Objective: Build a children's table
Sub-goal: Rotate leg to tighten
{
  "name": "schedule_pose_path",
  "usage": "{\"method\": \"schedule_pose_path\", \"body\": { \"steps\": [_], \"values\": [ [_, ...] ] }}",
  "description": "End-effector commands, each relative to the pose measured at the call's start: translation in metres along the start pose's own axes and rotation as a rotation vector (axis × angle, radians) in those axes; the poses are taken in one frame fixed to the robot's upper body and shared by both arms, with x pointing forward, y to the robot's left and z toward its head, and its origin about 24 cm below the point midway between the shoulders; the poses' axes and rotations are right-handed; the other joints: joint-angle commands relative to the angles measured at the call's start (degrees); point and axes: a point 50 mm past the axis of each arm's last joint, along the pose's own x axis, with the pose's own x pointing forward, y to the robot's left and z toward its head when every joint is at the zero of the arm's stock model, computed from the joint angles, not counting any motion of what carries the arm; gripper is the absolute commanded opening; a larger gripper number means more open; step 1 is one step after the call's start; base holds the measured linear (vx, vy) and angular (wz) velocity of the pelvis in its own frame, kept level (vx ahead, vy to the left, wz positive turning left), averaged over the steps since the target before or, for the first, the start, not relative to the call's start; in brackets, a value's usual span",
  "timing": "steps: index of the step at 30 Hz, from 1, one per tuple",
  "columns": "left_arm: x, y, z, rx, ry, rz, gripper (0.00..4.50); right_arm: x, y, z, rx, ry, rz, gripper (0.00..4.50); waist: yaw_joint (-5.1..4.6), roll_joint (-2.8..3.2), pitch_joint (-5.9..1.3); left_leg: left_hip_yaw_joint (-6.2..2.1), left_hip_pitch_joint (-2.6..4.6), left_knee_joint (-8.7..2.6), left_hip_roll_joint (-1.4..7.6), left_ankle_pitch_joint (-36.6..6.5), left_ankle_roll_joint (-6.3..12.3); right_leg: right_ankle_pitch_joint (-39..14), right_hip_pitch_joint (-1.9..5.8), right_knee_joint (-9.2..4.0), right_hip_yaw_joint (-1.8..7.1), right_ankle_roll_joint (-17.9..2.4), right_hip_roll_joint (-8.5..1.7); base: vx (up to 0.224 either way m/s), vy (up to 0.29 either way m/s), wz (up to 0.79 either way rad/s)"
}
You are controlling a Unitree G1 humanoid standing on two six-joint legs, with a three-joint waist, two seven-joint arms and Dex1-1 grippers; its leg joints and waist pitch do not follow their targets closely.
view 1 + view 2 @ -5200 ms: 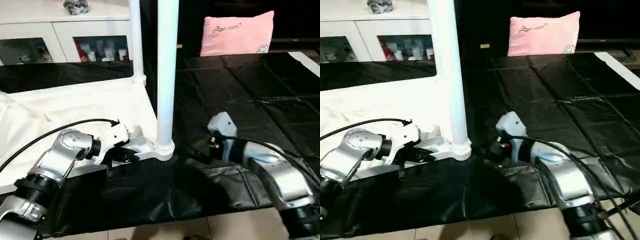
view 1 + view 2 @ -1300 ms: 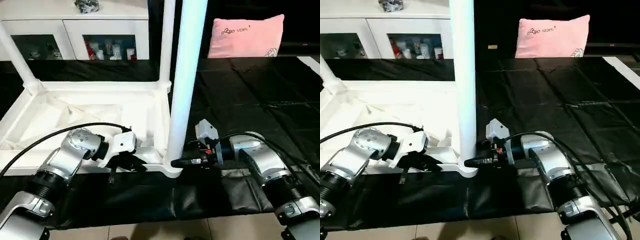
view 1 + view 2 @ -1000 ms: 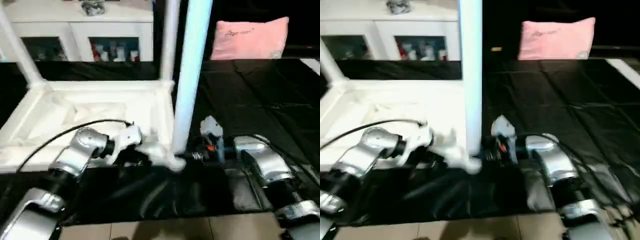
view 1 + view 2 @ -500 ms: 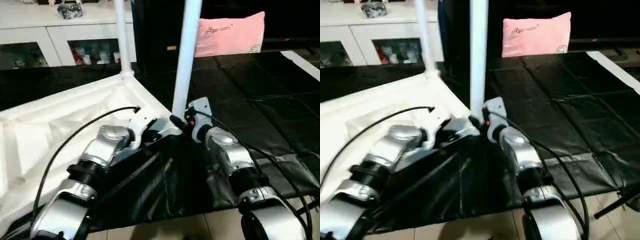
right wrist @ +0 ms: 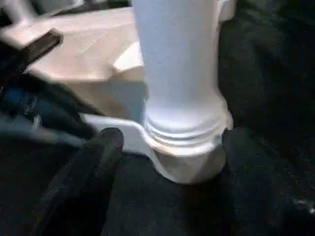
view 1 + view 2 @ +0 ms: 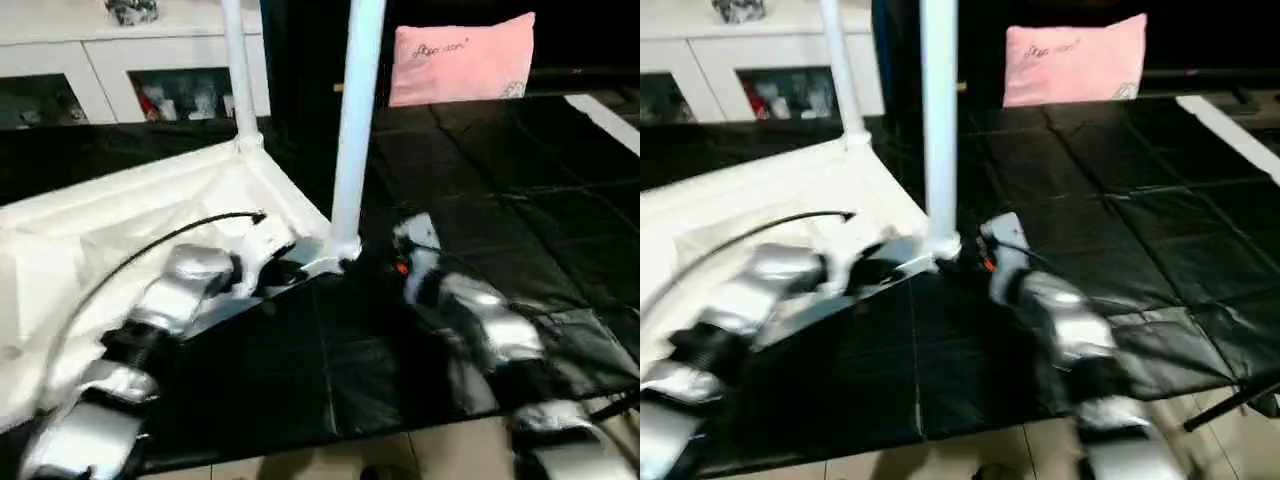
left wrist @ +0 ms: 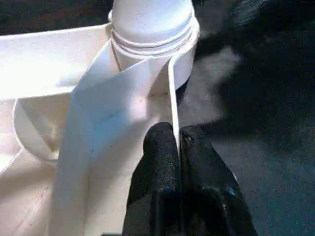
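Note:
The white tabletop (image 6: 120, 220) lies underside up on black sheeting. One white leg (image 6: 352, 120) stands upright in its near corner socket (image 5: 184, 162), and a second leg (image 6: 236, 70) stands in the far corner. My left gripper (image 7: 177, 142) is shut on the tabletop's thin rim just beside the near socket. My right gripper (image 5: 172, 135) is open, with one finger on each side of the near leg's base and apart from it. In the left eye view the right gripper (image 6: 383, 262) sits just right of that socket.
Black sheeting (image 6: 500, 200) covers the work table to the right and in front. A pink cushion (image 6: 462, 58) leans at the back right. A white glass-door cabinet (image 6: 150, 80) stands at the back left. Tiled floor (image 6: 330, 455) shows at the near edge.
My right gripper has opened and drawn back a little from the near leg's base. The left gripper keeps its hold on the rim. The camera has shifted.

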Motion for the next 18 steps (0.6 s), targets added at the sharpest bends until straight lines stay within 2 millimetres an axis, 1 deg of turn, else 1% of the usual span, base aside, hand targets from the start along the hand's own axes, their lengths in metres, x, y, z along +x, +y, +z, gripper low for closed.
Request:
{"method": "schedule_pose_path", "body": {
  "steps": [1, 2, 3, 4, 5, 6, 7, 8, 9, 10, 12, 14, 15, 16, 17, 18],
  "values": [
    [0.000, -0.009, -0.001, 0.061, 0.009, -0.103, 0.00, -0.001, 0.003, 0.007, -0.067, -0.016, 0.050, 3.84, 0.43, -0.29, -4.30, 0.83, -0.66, -3.49, 0.53, -1.4, 7.49, -1.2, 4.70, -2.31, 1.64, -17.4, -2.51, 0.000, 0.000, 0.00],
    [-0.002, -0.009, -0.003, 0.060, 0.014, -0.120, 0.00, -0.003, 0.002, 0.008, -0.085, -0.017, 0.050, 3.84, 0.54, -0.32, -4.14, 0.94, -0.66, -3.53, 0.63, -2.4, 7.16, -3.0, 4.53, -2.47, 1.67, -17.5, -2.62, 0.000, 0.000, 0.00],
    [-0.009, -0.012, -0.010, 0.094, 0.044, -0.185, 0.00, -0.007, 0.002, 0.011, -0.137, -0.012, 0.103, 3.93, 0.79, -0.34, -3.98, 0.99, -0.51, -3.66, 0.73, -3.8, 6.51, -5.5, 4.43, -2.69, 1.69, -17.2, -2.66, 0.000, 0.000, 0.00],
    [-0.011, -0.013, -0.012, 0.114, 0.058, -0.211, 0.00, -0.009, 0.003, 0.012, -0.135, 0.003, 0.143, 4.12, 1.00, -0.26, -3.92, 1.00, -0.39, -3.80, 0.89, -4.8, 5.91, -7.1, 4.40, -2.74, 1.77, -16.7, -2.64, 0.000, 0.000, 0.00],
    [-0.014, -0.015, -0.015, 0.125, 0.071, -0.240, 0.00, -0.010, 0.006, 0.013, -0.130, 0.008, 0.193, 4.17, 1.13, -0.35, -3.88, 1.01, -0.34, -3.82, 0.88, -4.9, 5.77, -7.3, 4.39, -2.75, 1.76, -16.5, -2.53, 0.000, 0.000, 0.00],
    [-0.015, -0.016, -0.016, 0.131, 0.076, -0.256, 0.00, -0.011, 0.008, 0.013, -0.124, 0.011, 0.226, 4.26, 1.37, -0.28, -3.84, 0.99, -0.32, -3.88, 0.97, -4.9, 5.40, -7.0, 4.44, -2.59, 1.79, -16.3, -2.50, 0.000, 0.000, 0.00],
    [-0.016, -0.018, -0.017, 0.140, 0.076, -0.282, 0.00, -0.012, 0.010, 0.014, -0.120, 0.016, 0.262, 4.26, 1.54, -0.35, -3.75, 1.11, -0.25, -3.90, 1.08, -5.1, 5.34, -6.9, 4.36, -2.59, 1.77, -16.3, -2.38, 0.000, 0.000, 0.00],
    [-0.018, -0.020, -0.017, 0.147, 0.074, -0.305, 0.00, -0.012, 0.012, 0.014, -0.123, 0.022, 0.290, 4.36, 1.75, -0.31, -3.78, 1.07, -0.23, -3.92, 1.16, -5.1, 5.27, -6.9, 4.42, -2.50, 1.74, -16.2, -2.44, 0.000, 0.000, 0.00],
    [-0.019, -0.021, -0.017, 0.147, 0.069, -0.324, 0.00, -0.012, 0.014, 0.014, -0.125, 0.034, 0.310, 4.36, 1.93, -0.16, -3.75, 1.15, -0.16, -3.97, 1.30, -5.3, 4.75, -7.0, 4.24, -2.45, 1.74, -16.2, -2.48, 0.000, 0.000, 0.00],
    [-0.019, -0.021, -0.017, 0.147, 0.069, -0.324, 0.00, -0.012, 0.014, 0.014, -0.125, 0.034, 0.310, 4.36, 1.93, -0.16, -3.75, 1.15, -0.16, -3.97, 1.30, -5.3, 4.75, -7.0, 4.24, -2.45, 1.74, -16.2, -2.48, 0.000, 0.000, 0.00],
    [-0.023, -0.026, -0.018, 0.157, 0.075, -0.394, 0.00, -0.011, 0.019, 0.012, -0.159, 0.093, 0.418, 4.36, 2.24, -0.23, -3.87, 1.24, -0.07, -3.94, 1.26, -5.4, 4.10, -7.1, 4.23, -2.35, 1.75, -16.3, -2.48, 0.000, 0.000, 0.00],
    [-0.024, -0.027, -0.019, 0.163, 0.081, -0.408, 0.00, -0.011, 0.021, 0.012, -0.173, 0.101, 0.444, 4.36, 2.44, -0.25, -3.86, 1.31, -0.14, -3.89, 1.25, -5.2, 4.03, -6.4, 4.20, -2.28, 1.77, -16.4, -2.45, 0.000, 0.000, 0.00],
    [-0.026, -0.029, -0.020, 0.177, 0.088, -0.440, 0.00, -0.008, 0.023, 0.014, -0.190, 0.096, 0.500, 4.36, 2.59, -0.40, -3.86, 1.36, -0.15, -3.86, 1.24, -5.4, 4.01, -6.6, 4.16, -2.33, 1.81, -16.3, -2.52, 0.000, 0.000, 0.00],
    [-0.027, -0.030, -0.021, 0.181, 0.088, -0.451, 0.00, -0.006, 0.023, 0.014, -0.190, 0.097, 0.517, 4.36, 2.65, -0.36, -3.89, 1.36, -0.15, -3.85, 1.21, -5.7, 3.95, -7.0, 4.16, -2.27, 1.80, -16.3, -2.55, 0.000, 0.000, 0.00],
    [-0.027, -0.030, -0.021, 0.182, 0.088, -0.458, 0.00, -0.005, 0.023, 0.015, -0.192, 0.099, 0.529, 4.36, 2.66, -0.48, -3.83, 1.37, -0.23, -3.87, 1.18, -6.2, 3.78, -8.0, 4.15, -2.34, 1.81, -16.2, -2.57, 0.000, 0.000, 0.00],
    [-0.027, -0.031, -0.020, 0.183, 0.085, -0.467, 0.00, -0.004, 0.023, 0.015, -0.193, 0.102, 0.536, 4.19, 2.69, -0.42, -3.74, 1.36, -0.20, -3.91, 1.20, -6.6, 3.43, -9.3, 4.07, -2.46, 1.86, -15.9, -2.63, 0.000, 0.000, 0.00]
  ]
}}
